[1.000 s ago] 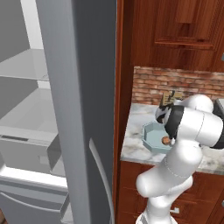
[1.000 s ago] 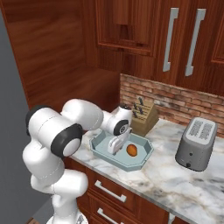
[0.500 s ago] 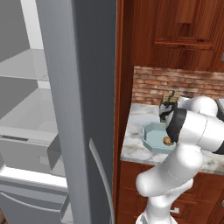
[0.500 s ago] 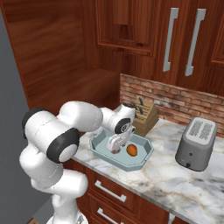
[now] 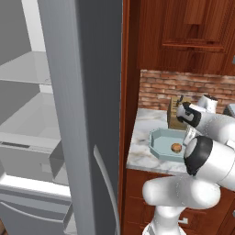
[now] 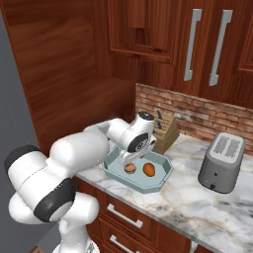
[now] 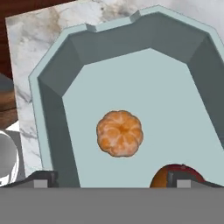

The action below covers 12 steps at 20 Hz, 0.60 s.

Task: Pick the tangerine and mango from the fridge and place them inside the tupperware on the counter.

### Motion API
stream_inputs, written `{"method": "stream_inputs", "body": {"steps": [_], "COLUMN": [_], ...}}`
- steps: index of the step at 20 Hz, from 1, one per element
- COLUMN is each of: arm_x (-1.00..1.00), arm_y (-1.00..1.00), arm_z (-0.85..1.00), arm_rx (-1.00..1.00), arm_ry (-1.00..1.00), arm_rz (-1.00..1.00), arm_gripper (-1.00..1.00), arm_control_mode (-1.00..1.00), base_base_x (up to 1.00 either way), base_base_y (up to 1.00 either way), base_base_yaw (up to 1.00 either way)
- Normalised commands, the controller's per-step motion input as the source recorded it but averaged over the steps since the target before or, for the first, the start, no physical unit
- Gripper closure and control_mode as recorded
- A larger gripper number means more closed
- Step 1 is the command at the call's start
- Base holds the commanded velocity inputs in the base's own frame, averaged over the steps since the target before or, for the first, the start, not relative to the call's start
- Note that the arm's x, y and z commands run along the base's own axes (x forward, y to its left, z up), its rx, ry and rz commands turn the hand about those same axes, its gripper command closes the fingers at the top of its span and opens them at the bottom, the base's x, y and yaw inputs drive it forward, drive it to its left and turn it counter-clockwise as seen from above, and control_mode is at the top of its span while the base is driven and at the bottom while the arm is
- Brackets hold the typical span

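The pale teal tupperware [image 6: 143, 185] [image 7: 52, 127] [image 5: 156, 137] stands on the marbled counter [image 6: 183, 207]. Two fruits lie inside it. In the hand view a ribbed, mottled orange tangerine [image 7: 119, 133] [image 6: 130, 168] [image 5: 175, 147] rests on the floor, directly below my gripper [image 7: 114, 177] [image 6: 129, 159]. The gripper is open, its fingertips [image 7: 41, 178] set wide on either side and not touching the fruit. Beside the tangerine sits the brighter orange mango [image 6: 149, 169] [image 7: 175, 175], which has a red patch on top. The grey fridge [image 5: 78, 114] stands open to the left, white shelves showing.
A wooden knife block [image 6: 165, 131] [image 5: 175, 114] stands just behind the tupperware against the brick wall. A grey toaster [image 6: 222, 160] sits further right on the counter. Wooden cabinets hang overhead. The fridge door edge stands close to the counter's left end.
The gripper has opened and let go of the tangerine, which now lies in the tupperware beside the mango. The hand has lifted slightly.
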Motion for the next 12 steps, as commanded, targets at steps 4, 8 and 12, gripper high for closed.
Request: {"method": "stream_inputs", "body": {"steps": [4,8,12], "arm_x": [-0.33,-0.27,-0.21], "arm_y": [0.0,0.04,0.05], "arm_z": [0.38,0.37,0.42], "arm_rx": [0.0,0.0,0.0], "arm_ry": [-0.07,0.0,0.0], "arm_rz": [-0.14,-0.13,-0.13], "arm_gripper": [-1.0,-1.0,-1.0], "arm_control_mode": [-1.0,-1.0,-1.0], "base_base_x": [0.0,0.0,0.0], "base_base_y": [0.0,0.0,0.0], "base_base_yaw": [0.0,0.0,0.0]}}
